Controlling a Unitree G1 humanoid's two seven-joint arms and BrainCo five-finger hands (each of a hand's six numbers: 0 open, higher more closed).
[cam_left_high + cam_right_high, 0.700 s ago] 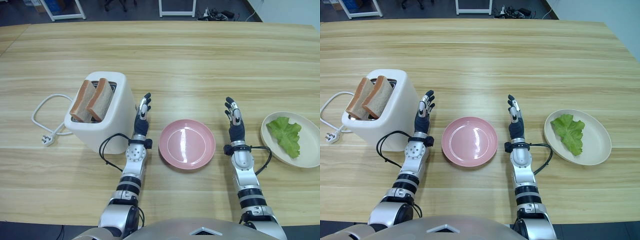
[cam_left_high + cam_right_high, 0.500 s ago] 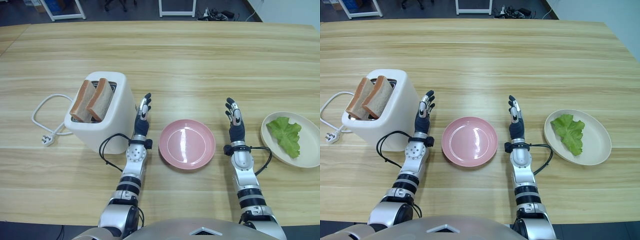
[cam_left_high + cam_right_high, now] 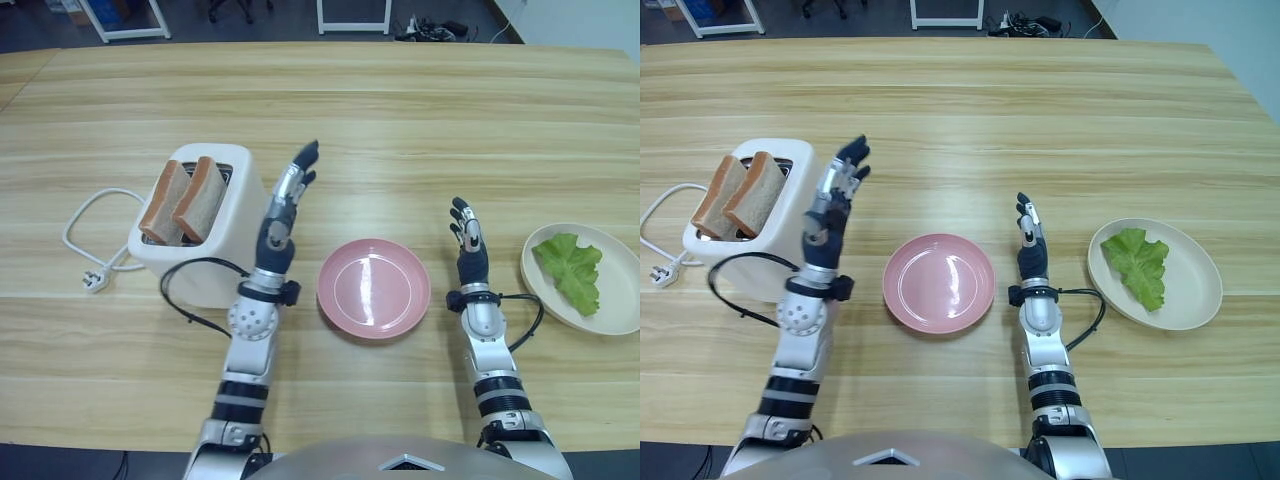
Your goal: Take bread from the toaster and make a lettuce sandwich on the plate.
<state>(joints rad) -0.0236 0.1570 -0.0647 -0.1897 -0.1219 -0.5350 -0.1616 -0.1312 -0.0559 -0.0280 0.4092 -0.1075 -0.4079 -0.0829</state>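
The left hand (image 3: 283, 205), spread and empty, now stands higher beside the toaster (image 3: 240, 195), likely bound for the bread (image 3: 185, 200); the right hand (image 3: 469, 250) stays spread.

Bright, even light falls from overhead across the whole worktop (image 3: 400, 120), leaving no dark corners on the wood. Shadows are soft and short: a faint grey band hugs the near base of the toaster (image 3: 240, 215), and a thin one lies under the near rim of the beige plate (image 3: 610, 310). The pink plate (image 3: 374, 288) carries a mild sheen, with pale streaks in its well but no harsh glare. The toaster's white side is bright without washing out. The floor (image 3: 250, 20) beyond the worktop's far edge is much dimmer. The lettuce (image 3: 570, 268) is evenly lit, its folds lightly shaded.
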